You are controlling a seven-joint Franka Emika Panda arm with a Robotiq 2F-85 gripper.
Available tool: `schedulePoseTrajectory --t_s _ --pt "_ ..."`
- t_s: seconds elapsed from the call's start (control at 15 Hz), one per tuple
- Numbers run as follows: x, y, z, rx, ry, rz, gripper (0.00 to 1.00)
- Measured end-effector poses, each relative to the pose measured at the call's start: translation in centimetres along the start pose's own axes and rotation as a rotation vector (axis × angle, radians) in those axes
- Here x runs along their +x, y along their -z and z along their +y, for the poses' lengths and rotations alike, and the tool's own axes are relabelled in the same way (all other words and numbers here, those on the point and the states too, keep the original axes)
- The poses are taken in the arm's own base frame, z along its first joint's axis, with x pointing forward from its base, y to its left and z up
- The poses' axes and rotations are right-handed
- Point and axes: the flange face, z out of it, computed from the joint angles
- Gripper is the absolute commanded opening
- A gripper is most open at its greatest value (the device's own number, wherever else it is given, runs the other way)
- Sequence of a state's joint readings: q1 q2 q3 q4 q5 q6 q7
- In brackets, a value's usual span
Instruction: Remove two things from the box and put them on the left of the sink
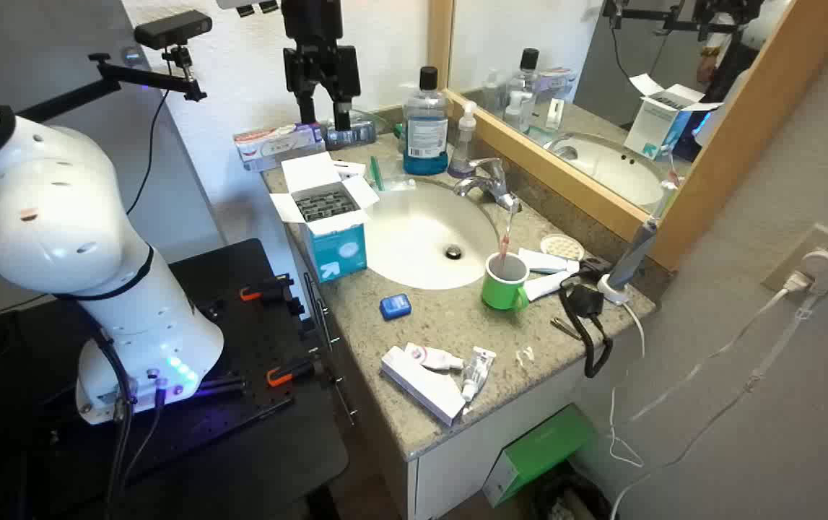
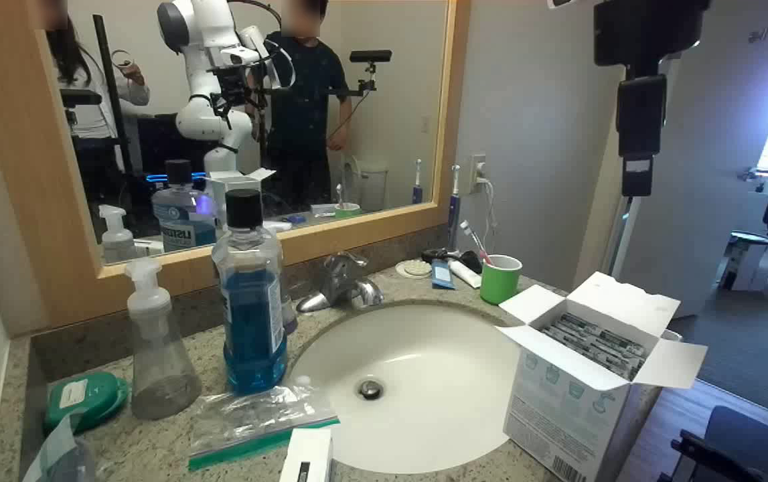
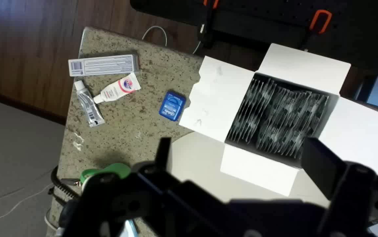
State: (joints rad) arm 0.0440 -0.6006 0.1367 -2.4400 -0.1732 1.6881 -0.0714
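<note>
The bench [image 1: 448, 319] is carrying one teal box [image 1: 343, 251] with four flaps [image 3: 220, 100], one sink [image 1: 414, 231], one faucet [image 1: 489, 184] and one green cup [image 1: 502, 290].

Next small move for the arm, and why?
I'd probably shift the jaws sideways to centre over the box before lowering: they stand open, higher than the box, and the wrist view shows the packets inside it mostly to the right of the jaws' midline.
</note>
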Motion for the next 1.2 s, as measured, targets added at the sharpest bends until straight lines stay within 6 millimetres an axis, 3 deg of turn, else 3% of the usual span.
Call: schedulePoseTrajectory --t_s 0.8,1.2 --pt "0.0 0.0 0.0 0.001 0.002 0.0 1.0" --pt "0.5 0.8 -2.4 0.032 0.059 0.043 1.0"
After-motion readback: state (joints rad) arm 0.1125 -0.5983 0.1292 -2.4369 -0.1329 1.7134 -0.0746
